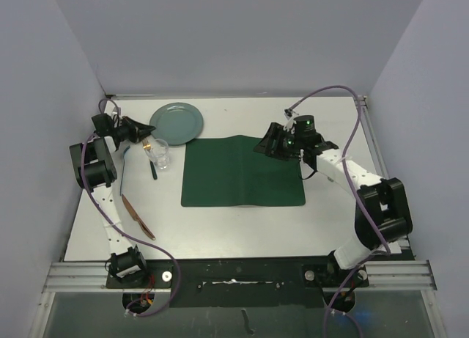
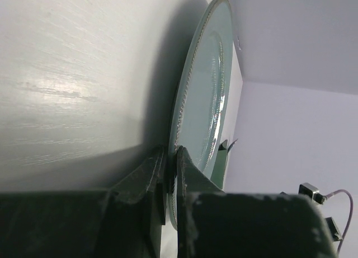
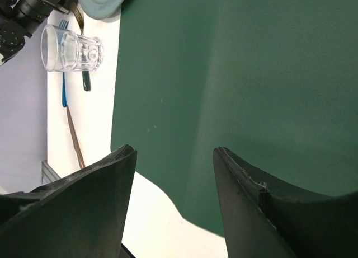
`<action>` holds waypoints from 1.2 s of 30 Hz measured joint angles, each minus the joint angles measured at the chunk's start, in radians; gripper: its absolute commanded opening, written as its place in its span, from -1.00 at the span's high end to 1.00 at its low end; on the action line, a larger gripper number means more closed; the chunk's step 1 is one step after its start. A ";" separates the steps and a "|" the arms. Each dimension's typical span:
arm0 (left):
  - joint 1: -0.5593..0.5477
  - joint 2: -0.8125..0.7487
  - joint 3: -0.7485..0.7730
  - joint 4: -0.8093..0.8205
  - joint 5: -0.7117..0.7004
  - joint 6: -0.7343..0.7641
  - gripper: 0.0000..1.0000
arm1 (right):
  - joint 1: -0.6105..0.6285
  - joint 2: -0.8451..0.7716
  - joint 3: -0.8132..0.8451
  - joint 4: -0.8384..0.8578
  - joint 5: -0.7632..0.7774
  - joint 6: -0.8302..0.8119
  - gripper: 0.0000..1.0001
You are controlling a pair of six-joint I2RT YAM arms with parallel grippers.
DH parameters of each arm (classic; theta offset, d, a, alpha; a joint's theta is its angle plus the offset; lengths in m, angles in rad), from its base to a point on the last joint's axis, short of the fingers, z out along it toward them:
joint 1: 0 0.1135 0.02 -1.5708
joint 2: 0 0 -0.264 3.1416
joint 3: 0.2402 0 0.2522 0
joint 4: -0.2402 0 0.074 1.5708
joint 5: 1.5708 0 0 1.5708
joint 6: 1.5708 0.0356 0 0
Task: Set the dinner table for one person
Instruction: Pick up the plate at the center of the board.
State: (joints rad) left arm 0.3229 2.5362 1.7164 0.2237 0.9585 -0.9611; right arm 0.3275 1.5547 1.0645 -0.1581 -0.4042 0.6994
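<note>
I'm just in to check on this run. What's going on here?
The left gripper is shut on the rim of the plate, which sits at the far left of the table, just off the mat. The right gripper hangs open over the mat, holding nothing. A glass and cutlery lie to the left of the mat. Nothing is on the mat yet.

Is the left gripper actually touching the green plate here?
Touching. The left wrist view shows the left gripper pinching the rim of the plate, one finger on each face, with no gap visible.
</note>
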 measured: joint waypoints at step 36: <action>-0.116 0.119 0.294 -0.286 0.056 0.172 1.00 | 0.071 0.900 0.699 0.451 -0.254 0.290 -0.14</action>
State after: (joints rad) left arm 0.2073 2.6549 2.0106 -0.0624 1.0142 -0.7895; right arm 0.3988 2.4550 1.7634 0.2924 -0.6579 0.9890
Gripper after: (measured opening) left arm 0.032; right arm 0.578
